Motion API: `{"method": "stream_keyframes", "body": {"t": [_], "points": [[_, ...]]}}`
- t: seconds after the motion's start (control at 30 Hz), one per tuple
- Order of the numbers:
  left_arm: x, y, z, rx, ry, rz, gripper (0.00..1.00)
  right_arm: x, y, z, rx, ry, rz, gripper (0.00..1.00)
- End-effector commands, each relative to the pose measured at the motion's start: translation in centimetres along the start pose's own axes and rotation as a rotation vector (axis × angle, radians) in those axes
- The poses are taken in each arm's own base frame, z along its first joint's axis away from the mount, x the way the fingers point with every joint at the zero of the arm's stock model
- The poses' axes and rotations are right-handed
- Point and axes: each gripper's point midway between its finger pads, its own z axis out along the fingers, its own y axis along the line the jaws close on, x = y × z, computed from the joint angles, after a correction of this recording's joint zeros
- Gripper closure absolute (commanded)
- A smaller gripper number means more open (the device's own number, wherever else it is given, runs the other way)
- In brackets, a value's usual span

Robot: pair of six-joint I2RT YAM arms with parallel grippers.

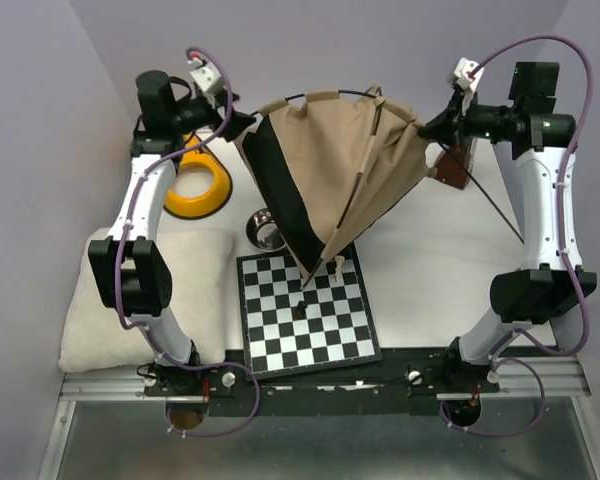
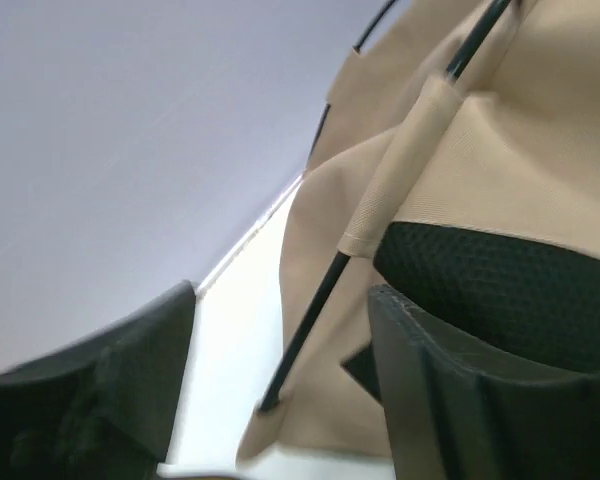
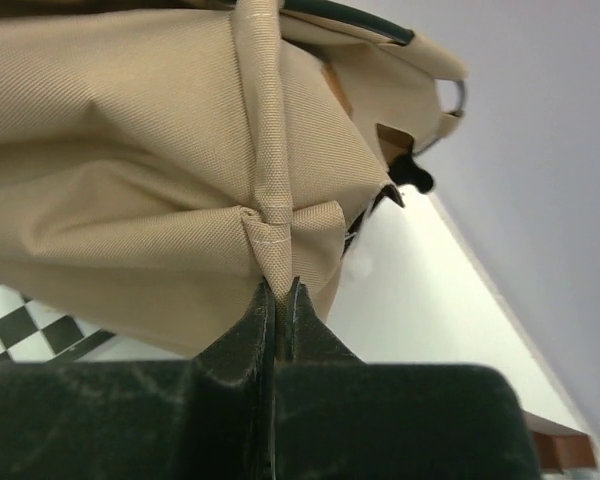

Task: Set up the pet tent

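Pet tent [image 1: 330,170]: right end effector [image 3: 278,290] pinches seam [image 3: 263,140], left end effector [image 2: 280,340] stands wide, apparently astride pole [image 2: 320,298]; hold it taut.

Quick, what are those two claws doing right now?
Left gripper: open, a pole of the pet tent between its fingers, unclamped.
Right gripper: closed, pinching the tent's fabric seam.

legible text: none | pet tent [image 1: 340,160]: no readable marking | chessboard [image 1: 305,310]: unlettered

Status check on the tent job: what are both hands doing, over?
Left hand open, by a pole end. Right hand shut on pet tent fabric. Tent half-spread, low corner over chessboard, bowl alongside.
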Motion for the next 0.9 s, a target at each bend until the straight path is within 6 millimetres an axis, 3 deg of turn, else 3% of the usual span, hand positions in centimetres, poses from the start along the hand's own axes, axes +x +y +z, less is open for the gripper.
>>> {"method": "stream_keyframes", "body": {"t": [0.0,0.07,0.17,0.3,0.33,0.5,0.6,0.7,0.87], "points": [[-0.2,-0.8,-5.6,0.049,0.197,0.158,0.15,-0.5,1.6,1.1,-0.053,-0.054,-0.053,0.99],[0.5,-0.9,-7.1,0.046,0.253,0.203,0.11,-0.5,1.7,1.6,-0.056,-0.061,-0.065,0.99],[-0.4,-1.3,-8.1,0.056,0.249,0.162,0.08,-0.7,2.0,2.4,-0.079,-0.066,-0.078,0.99],[-3.8,-2.3,-5.6,0.068,0.205,0.240,0.05,-1.2,3.4,3.6,-0.136,-0.074,-0.122,0.99],[-4.8,-3.5,-4.4,0.120,0.172,0.262,0.06,-1.5,3.7,3.7,-0.146,-0.081,-0.128,1.00],[-7.9,-6.7,0.5,0.269,0.119,0.333,0.38,-2.5,5.2,5.0,-0.174,-0.082,-0.168,0.99],[-9.0,-8.6,2.4,0.316,0.076,0.401,0.47,-3.2,5.9,5.6,-0.185,-0.087,-0.173,0.99],[-9.3,-10.3,3.1,0.356,0.047,0.446,0.51,-3.9,6.2,6.0,-0.187,-0.091,-0.168,0.99],[-9.7,-12.3,2.2,0.410,0.042,0.405,0.57,-4.8,6.4,6.4,-0.193,-0.109,-0.165,0.99]]}}
